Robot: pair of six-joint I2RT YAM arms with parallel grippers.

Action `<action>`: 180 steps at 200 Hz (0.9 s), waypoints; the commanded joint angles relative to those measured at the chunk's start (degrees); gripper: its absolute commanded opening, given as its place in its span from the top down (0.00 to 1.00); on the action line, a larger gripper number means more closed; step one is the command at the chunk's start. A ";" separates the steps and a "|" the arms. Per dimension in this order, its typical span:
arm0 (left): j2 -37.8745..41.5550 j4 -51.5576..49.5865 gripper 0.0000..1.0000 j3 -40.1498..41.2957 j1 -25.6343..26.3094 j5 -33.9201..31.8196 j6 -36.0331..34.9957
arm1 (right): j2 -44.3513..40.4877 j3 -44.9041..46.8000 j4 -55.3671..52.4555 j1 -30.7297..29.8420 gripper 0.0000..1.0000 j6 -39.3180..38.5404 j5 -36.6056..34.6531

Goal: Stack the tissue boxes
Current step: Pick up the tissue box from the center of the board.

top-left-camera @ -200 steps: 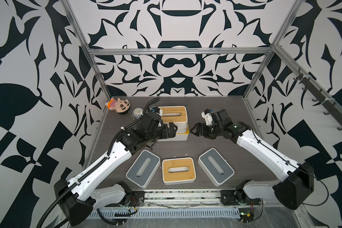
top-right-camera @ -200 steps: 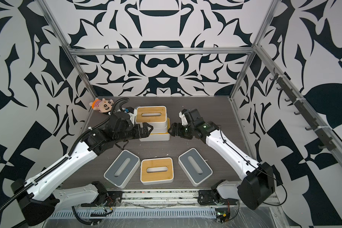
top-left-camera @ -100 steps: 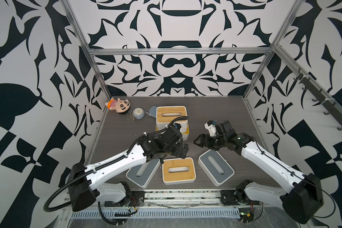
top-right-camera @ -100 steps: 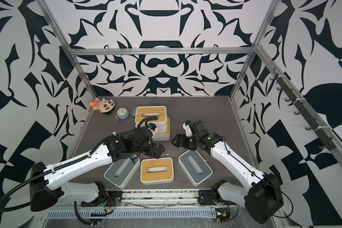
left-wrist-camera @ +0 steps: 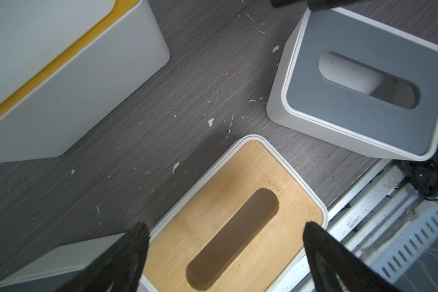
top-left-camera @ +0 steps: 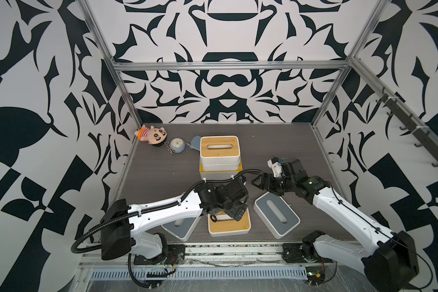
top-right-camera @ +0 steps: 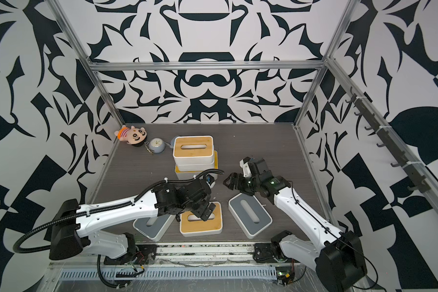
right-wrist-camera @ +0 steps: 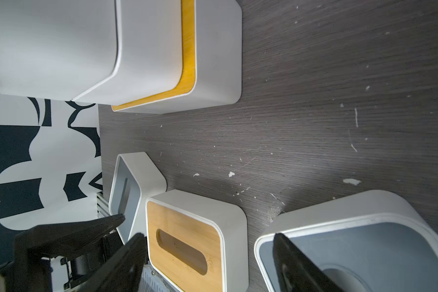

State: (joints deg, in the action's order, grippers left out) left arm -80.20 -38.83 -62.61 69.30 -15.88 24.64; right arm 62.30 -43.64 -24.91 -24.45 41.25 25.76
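At the back, a bamboo-lidded tissue box (top-left-camera: 219, 148) tops a stack of three, with the yellow-lidded box (top-left-camera: 220, 172) at the bottom. Along the front edge lie a grey-lidded box (top-left-camera: 180, 225), half hidden under my left arm, a bamboo-lidded box (top-left-camera: 229, 225) and a second grey-lidded box (top-left-camera: 276, 215). My left gripper (left-wrist-camera: 225, 232) hangs open over the front bamboo box (left-wrist-camera: 228, 227), one finger on each side, holding nothing. My right gripper (top-left-camera: 259, 183) is open and empty, just above the far end of the right grey box (right-wrist-camera: 364, 252).
A plush doll (top-left-camera: 152, 135), a small round clock (top-left-camera: 176, 145) and a blue-grey pouch (top-left-camera: 195, 141) sit in the back left corner. A metal rail (top-left-camera: 225, 249) runs along the front edge. Patterned walls close in the other three sides.
My left arm has swung from the back stack down to the front bamboo box. My right gripper has drawn back toward the right grey box. Both stay open.
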 commanded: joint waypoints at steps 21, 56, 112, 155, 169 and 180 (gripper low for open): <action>1.09 -3.20 0.01 3.94 3.84 -4.73 1.58 | -0.61 0.31 2.34 0.73 0.17 0.75 1.78; -2.94 -3.28 0.01 3.12 3.78 -8.49 1.99 | -0.43 0.20 2.70 0.98 0.16 0.78 2.12; -10.23 -3.05 0.01 1.47 3.36 -9.66 0.94 | -2.28 1.49 2.89 1.76 0.16 0.67 1.67; -12.17 -0.96 0.01 1.19 -1.22 -9.38 3.14 | -1.87 1.63 3.55 2.12 0.16 1.11 2.21; -12.25 -0.01 0.01 1.37 -3.29 -9.60 4.32 | -1.63 1.54 3.73 2.21 0.16 1.20 2.37; -12.55 0.17 0.01 1.12 -4.81 -10.31 5.39 | -1.34 1.46 3.90 2.28 0.16 1.20 2.68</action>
State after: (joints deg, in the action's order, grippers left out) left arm -91.74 -38.96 -59.99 67.66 -24.10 26.94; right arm 61.08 -41.93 -22.90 -22.46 42.09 27.31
